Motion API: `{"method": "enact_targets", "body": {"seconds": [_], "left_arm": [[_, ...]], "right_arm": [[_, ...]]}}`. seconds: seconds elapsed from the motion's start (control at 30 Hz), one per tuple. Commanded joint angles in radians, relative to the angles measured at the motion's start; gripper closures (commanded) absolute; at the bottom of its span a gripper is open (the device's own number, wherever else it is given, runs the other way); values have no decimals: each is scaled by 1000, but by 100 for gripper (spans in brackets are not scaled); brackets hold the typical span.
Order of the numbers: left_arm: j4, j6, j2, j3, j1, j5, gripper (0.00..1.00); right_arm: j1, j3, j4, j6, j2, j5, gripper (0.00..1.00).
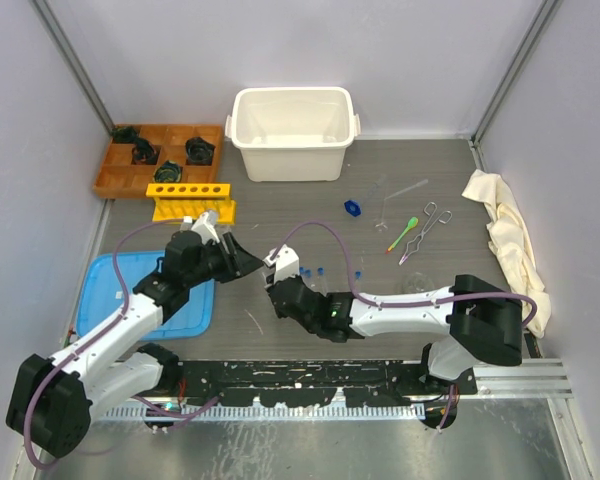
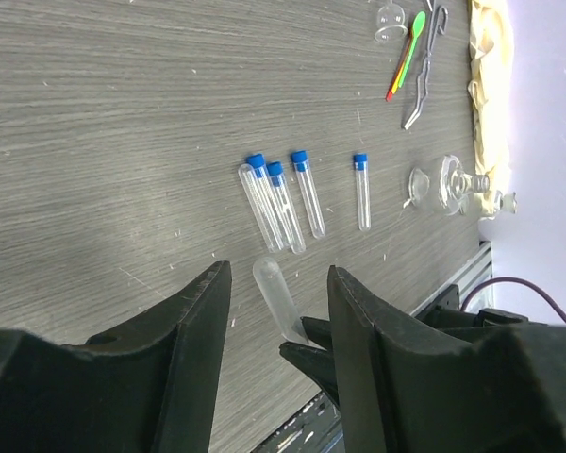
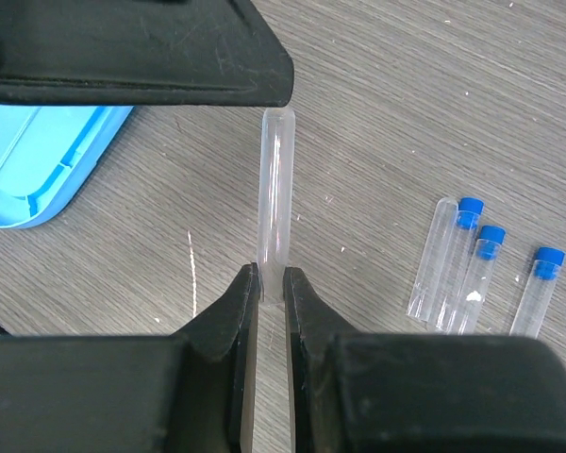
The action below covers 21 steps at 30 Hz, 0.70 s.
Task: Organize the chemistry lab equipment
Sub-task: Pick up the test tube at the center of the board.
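Uncapped clear tube (image 3: 274,189) was held over the table (image 1: 280,210), near its middle, pinched at one end by the right gripper (image 3: 272,283), whose jaws were almost pressed together. The left gripper (image 2: 278,276) stood spread around the tube's other end, not visibly touching it. Little looked done: the capped tubes (image 2: 285,203), flask (image 2: 450,179), forceps (image 1: 425,230) and green spoon (image 1: 411,223) lay loose, and the yellow rack (image 1: 190,203) seemed to hold nothing.
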Motion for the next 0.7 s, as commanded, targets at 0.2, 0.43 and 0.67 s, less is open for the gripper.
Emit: {"method": "enact_targets", "body": {"seconds": [0.2, 0.43, 0.67], "left_arm": [[62, -20, 41, 21, -24, 43, 55], [111, -35, 87, 17, -43, 41, 56], [151, -42, 120, 23, -57, 36, 58]], "right_arm": [[13, 28, 50, -18, -42, 58, 85], [16, 30, 50, -22, -46, 61, 85], [18, 30, 48, -23, -50, 67, 85]]}}
